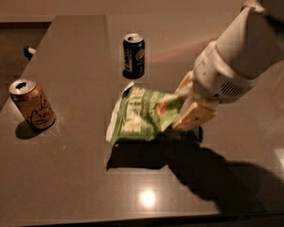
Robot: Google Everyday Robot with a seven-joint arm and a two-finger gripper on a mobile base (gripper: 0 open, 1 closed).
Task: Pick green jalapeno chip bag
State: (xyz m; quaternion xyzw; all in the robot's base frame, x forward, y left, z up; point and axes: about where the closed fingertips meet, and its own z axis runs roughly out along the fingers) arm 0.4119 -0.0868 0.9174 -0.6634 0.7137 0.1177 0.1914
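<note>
The green jalapeno chip bag (pixel 141 113) is light green with white lettering and a white end seam on its left. It hangs tilted above the grey table (pixel 75 174), with its dark shadow on the surface below it. My gripper (pixel 182 109), with cream-coloured fingers (pixel 195 116), is shut on the bag's right end and holds it off the table. The white arm reaches in from the upper right.
A dark blue soda can (pixel 134 55) stands upright just behind the bag. An orange-brown can (pixel 31 103) stands at the left. A small dark object (pixel 28 52) lies at the table's far left edge. The table's front edge runs along the bottom.
</note>
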